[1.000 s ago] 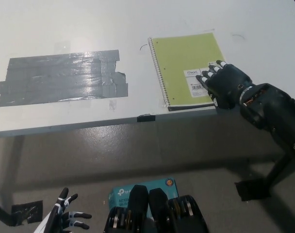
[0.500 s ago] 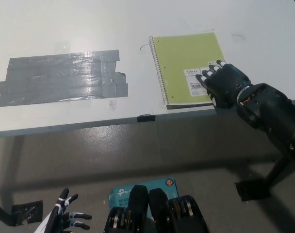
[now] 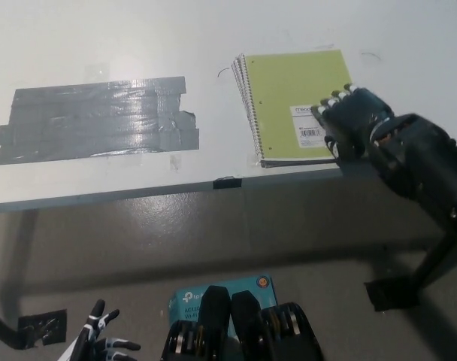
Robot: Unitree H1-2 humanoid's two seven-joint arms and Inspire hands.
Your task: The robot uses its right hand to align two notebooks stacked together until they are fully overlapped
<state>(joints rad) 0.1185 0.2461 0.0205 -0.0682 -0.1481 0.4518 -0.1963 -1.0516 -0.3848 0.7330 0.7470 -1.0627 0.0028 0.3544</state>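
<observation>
A lime-green spiral notebook (image 3: 292, 101) lies on the white table (image 3: 213, 45) near its front edge, on top of a second notebook whose edge shows along the spiral side and bottom. My black right hand (image 3: 350, 122) rests on the stack's lower right corner, fingers open at the white label's right edge, holding nothing. My white left hand (image 3: 101, 342) hangs low at the bottom left, below the table, fingers spread.
A large patch of grey tape (image 3: 97, 119) lies on the table's left half. A small black tape piece (image 3: 226, 182) sits on the table's front edge. A teal box (image 3: 217, 295) lies on the floor below.
The right hand has pushed the notebooks slightly right and up. The lower notebook's edge now shows less at the bottom.
</observation>
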